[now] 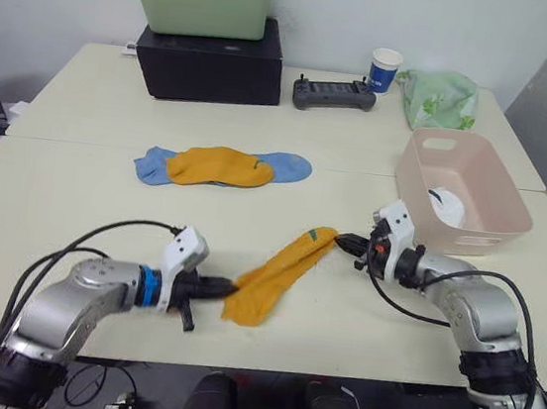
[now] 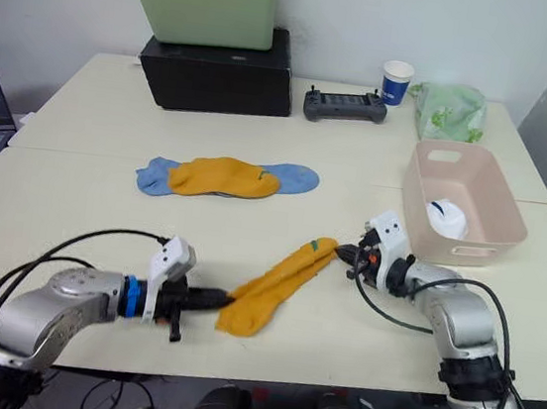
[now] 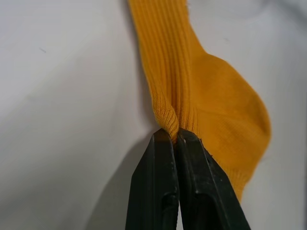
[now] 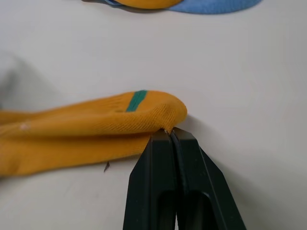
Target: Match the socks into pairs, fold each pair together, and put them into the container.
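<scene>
Here both claws were pinched tight on one orange sock (image 1: 275,276) near the surface's front edge: left claw (image 1: 224,286) at one end, right claw (image 1: 347,241) at the other.

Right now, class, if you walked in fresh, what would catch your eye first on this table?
First, the mustard-orange sock lying near the table's front edge, pinched at one end by the left gripper and at the other by the right gripper. Behind it, a second orange sock lies on a light blue sock. To the right, the pink basket holds something white.
</scene>
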{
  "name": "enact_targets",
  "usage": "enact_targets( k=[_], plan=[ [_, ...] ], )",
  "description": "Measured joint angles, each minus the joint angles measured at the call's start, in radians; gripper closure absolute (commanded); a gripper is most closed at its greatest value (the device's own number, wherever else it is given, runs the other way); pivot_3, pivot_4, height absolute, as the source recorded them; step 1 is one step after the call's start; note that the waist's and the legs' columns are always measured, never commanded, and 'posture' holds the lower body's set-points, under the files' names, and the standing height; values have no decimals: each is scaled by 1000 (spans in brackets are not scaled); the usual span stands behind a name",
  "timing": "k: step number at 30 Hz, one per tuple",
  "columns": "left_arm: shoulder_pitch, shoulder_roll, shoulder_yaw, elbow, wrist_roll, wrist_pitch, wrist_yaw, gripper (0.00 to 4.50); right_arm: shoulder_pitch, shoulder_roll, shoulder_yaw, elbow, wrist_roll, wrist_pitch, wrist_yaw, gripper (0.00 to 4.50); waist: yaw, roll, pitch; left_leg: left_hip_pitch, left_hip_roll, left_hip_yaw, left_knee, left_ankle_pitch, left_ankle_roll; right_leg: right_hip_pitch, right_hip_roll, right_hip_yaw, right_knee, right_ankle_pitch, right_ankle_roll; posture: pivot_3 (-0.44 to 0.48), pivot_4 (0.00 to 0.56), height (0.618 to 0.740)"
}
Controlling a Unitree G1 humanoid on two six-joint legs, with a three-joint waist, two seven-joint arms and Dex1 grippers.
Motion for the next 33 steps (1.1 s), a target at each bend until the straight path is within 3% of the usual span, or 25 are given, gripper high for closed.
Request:
enact_targets(
  k=[8, 12, 13, 16, 20, 23, 28, 33],
  plan=[
    [83, -185, 18, -132, -73, 80, 223, 4464, -157, 64, 115, 226, -95, -136, 95, 4500, 8, 0, 0, 0, -1, 1, 1, 0, 0, 1, -2, 0, 0, 0, 0, 0, 150, 740],
    [154, -161, 55, -173, -97, 85, 244, 3138, -163, 62, 115, 243, -114, -162, 129, 4500, 7, 0, 0, 0, 0, 0, 0, 0, 0, 0, -3, 0, 0, 0, 0, 0, 150, 740],
    [161, -156, 56, -180, -104, 85, 243, 2812, -163, 62, 115, 243, -114, -163, 134, 4290, 6, 0, 0, 1, 0, 0, 0, 0, 0, 1, -3, 0, 0, 0, 0, 0, 150, 740],
    [154, -121, 70, -179, -125, 84, 231, 1863, -154, 68, 110, 226, -111, -160, 134, 3482, 6, 0, 0, 1, 0, -1, 0, 0, 0, 1, -3, -1, 0, 0, 0, 0, 150, 740],
    [131, -16, 120, -147, -129, 69, 168, 543, -120, 58, 74, 149, -91, -119, 128, 1963, 8, 0, 0, 1, -1, 0, 0, 0, 0, 1, -2, -1, 0, 0, 0, 0, 150, 740],
    [56, 40, 119, -71, -114, 24, 106, 543, -73, 18, 27, 24, -47, -45, 126, 958, 18, 0, 0, 0, -1, 0, 0, 0, 0, 1, -2, -2, -1, 0, 0, 0, 150, 740],
    [-129, 45, 46, 88, -13, -108, 62, 543, 60, -75, -16, -207, 45, 94, 135, 958, 25, 0, 0, 0, -2, 0, 0, 0, 0, 1, -2, -2, -2, 0, 0, 0, 150, 740],
    [-393, -94, -124, 314, 145, -283, 37, 543, 253, -175, -17, -398, 128, 193, 154, 958, 29, -1, 0, -3, -4, 1, 2, 0, 0, 0, -1, -3, -2, 0, 0, 0, 150, 740]
  ],
)
